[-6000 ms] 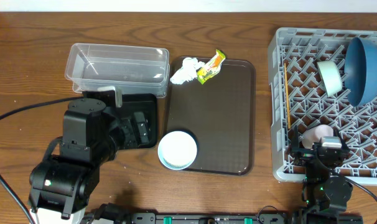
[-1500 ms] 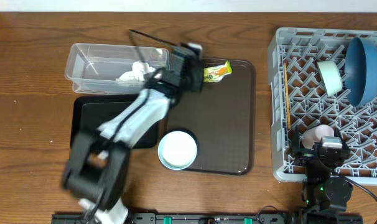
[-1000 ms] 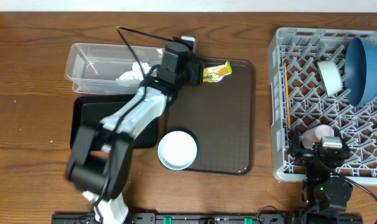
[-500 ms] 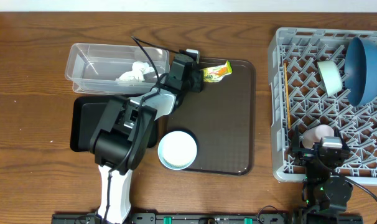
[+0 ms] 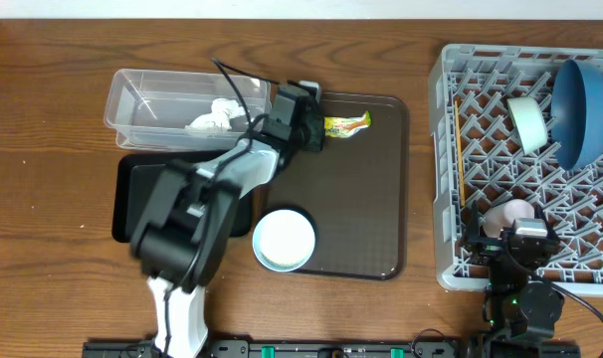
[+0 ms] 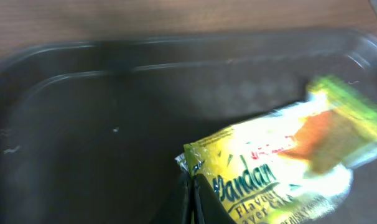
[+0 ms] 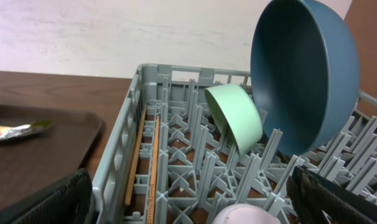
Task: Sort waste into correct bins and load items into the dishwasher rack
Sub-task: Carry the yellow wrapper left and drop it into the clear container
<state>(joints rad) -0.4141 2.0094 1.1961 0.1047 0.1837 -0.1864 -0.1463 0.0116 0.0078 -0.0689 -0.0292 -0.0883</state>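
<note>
My left gripper (image 5: 315,130) is shut on the corner of the yellow-green snack wrapper (image 5: 347,123) (image 6: 282,168), low over the far left of the brown tray (image 5: 361,199). The crumpled tissue (image 5: 214,116) lies in the clear bin (image 5: 142,94), with the black bin (image 5: 132,199) just in front of it. A white bowl (image 5: 284,240) sits at the tray's front left. In the dishwasher rack (image 5: 481,119) stand the blue bowl (image 7: 307,68) and mint bowl (image 7: 235,115), with the chopsticks (image 7: 135,155) along the left side. My right gripper (image 7: 195,208) hangs open above the pink cup (image 7: 251,216).
The left arm (image 5: 197,214) stretches across the black bin and the tray's left edge. The rack's near wall (image 7: 114,168) rises between the tray and my right gripper. A pale wall runs behind the table.
The left gripper has closed on the wrapper's corner, and the wrapper has shifted slightly and flattened. The right arm has not moved.
</note>
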